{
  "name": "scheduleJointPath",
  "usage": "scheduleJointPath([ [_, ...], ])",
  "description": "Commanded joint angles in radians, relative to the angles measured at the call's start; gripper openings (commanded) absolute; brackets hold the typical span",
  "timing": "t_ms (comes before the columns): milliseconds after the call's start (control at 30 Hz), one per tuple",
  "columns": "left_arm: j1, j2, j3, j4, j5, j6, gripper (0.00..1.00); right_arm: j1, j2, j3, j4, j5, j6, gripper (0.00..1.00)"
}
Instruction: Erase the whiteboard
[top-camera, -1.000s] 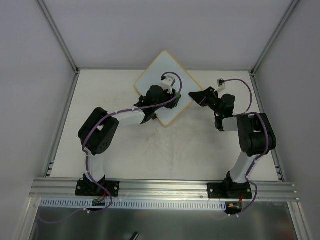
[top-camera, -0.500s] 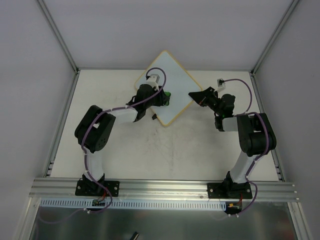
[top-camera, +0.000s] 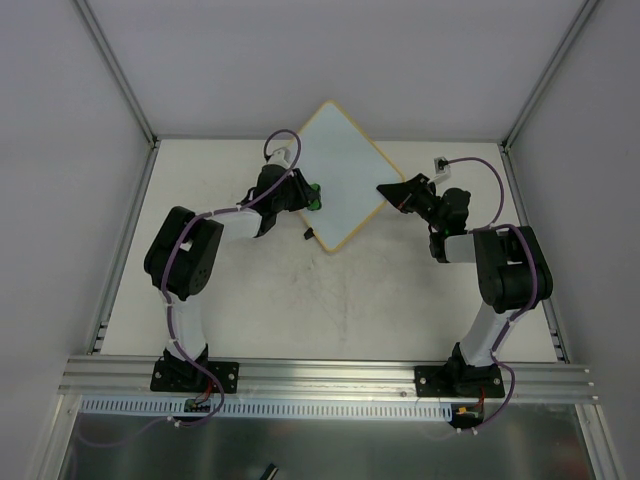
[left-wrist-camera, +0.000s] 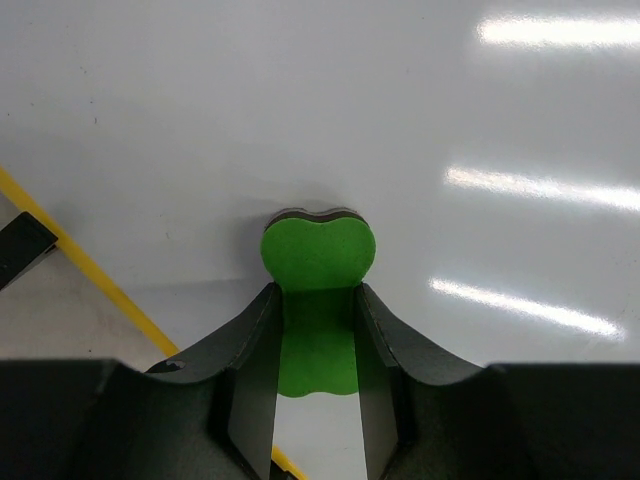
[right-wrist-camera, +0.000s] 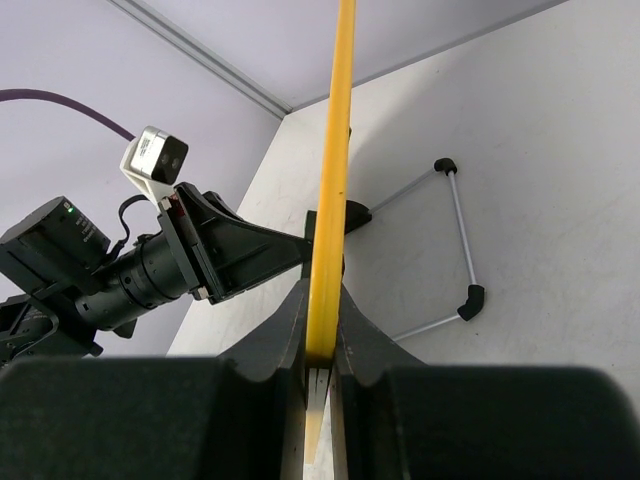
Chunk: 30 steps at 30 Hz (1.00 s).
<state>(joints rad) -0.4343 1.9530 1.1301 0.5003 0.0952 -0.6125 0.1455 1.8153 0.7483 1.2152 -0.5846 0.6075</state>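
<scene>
Your left tool (top-camera: 312, 197) is pinching a green bone-shaped eraser (left-wrist-camera: 318, 250) between its two fingers and pressing the eraser's flat dark underside against the whiteboard (top-camera: 338, 170), close to the board's left edge and its yellow rim (left-wrist-camera: 100, 285). The whiteboard is sitting at the far middle of the desk (top-camera: 300, 300), showing as a diamond from above, with one corner pointing toward the arms. Your right tool (top-camera: 384, 190) is clamping the board's right edge: in the right wrist view its fingers are squeezing the yellow rim from both sides, with the board running edge-on up the picture. A black clip (left-wrist-camera: 22, 250) is sticking out from the rim in the left wrist view. Underneath the board, a thin frame (right-wrist-camera: 455, 235) with black corners is resting on the desk
</scene>
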Motion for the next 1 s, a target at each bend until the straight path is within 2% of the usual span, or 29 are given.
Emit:
scheduleJointPath([
  [0,0.014,0.053,0.0,-0.212,-0.072,-0.061,0.0,0.032,0.006,0.026,0.066,-0.09,-0.026,0.0],
  [467,0.068,0.037,-0.067,-0.243,-0.068,-0.112,0.0,0.029,0.007,0.025,0.076,-0.093,-0.015,0.0],
  [600,0.089,0.011,-0.124,-0.184,-0.032,-0.124,0.0,0.029,0.009,0.025,0.076,-0.092,-0.015,0.0],
  [733,0.111,-0.103,-0.156,-0.181,-0.029,-0.102,0.0,0.029,0.01,0.025,0.078,-0.092,-0.014,0.0],
  [967,0.135,-0.278,-0.115,-0.347,-0.046,-0.021,0.0,0.026,0.007,0.026,0.076,-0.093,-0.015,0.0],
])
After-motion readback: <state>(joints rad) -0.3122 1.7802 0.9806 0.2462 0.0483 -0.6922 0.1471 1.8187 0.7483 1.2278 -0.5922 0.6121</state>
